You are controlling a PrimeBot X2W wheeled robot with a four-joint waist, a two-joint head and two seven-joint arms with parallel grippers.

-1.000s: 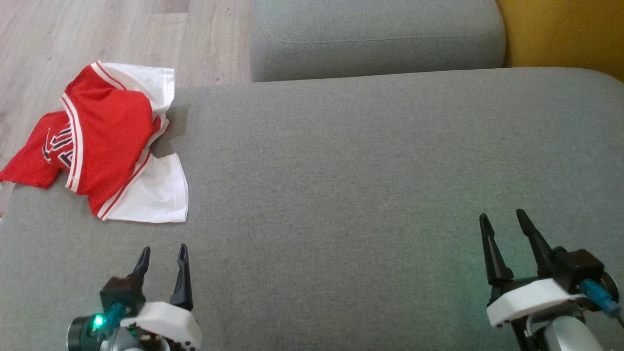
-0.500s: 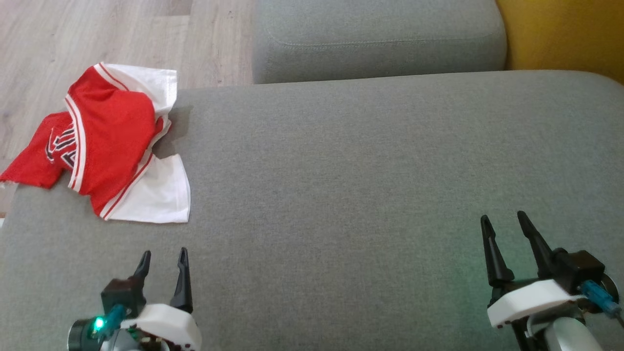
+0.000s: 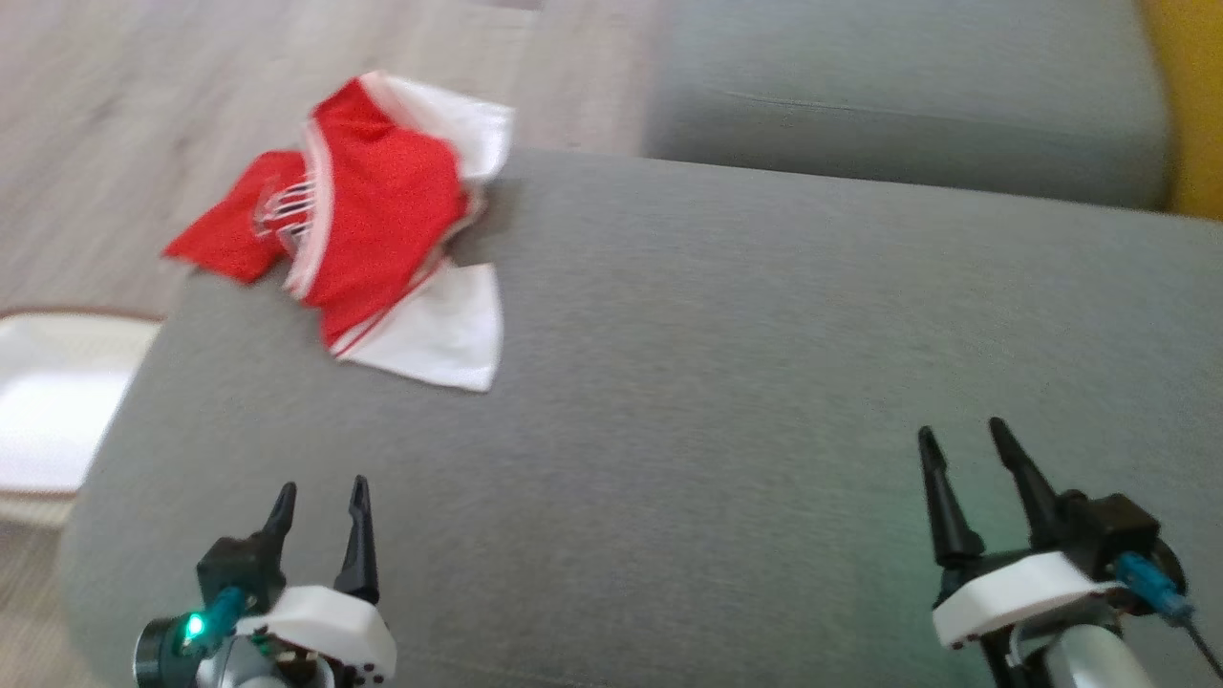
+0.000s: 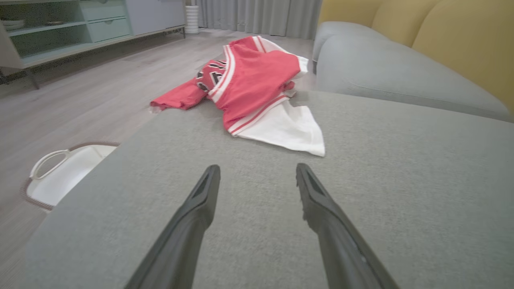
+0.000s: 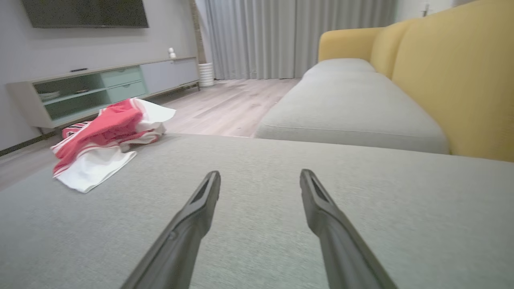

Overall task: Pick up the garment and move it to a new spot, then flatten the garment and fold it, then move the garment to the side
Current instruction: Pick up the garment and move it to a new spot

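Observation:
The garment [image 3: 382, 215] is a crumpled red and white jersey lying at the far left corner of the grey sofa cushion [image 3: 717, 382], one red part hanging over the edge. The left wrist view has the garment [image 4: 257, 84] straight ahead of my fingers, and in the right wrist view the garment [image 5: 106, 140] lies far to the left. My left gripper [image 3: 320, 494] hovers open over the cushion's near left, well short of the cloth. My right gripper [image 3: 958, 434] stands open at the near right, nothing between its fingers.
A white basket [image 3: 48, 401] sits on the wooden floor [image 3: 143, 115] just left of the cushion; the basket [image 4: 64, 174] is also in the left wrist view. A second grey cushion [image 3: 908, 105] and the yellow sofa back [image 3: 1190, 96] lie beyond. A low cabinet [image 5: 92, 90] lines the wall.
The head camera has swung left, so the whole picture shifted right and the basket came into view. The garment lies as before. Both grippers stay open.

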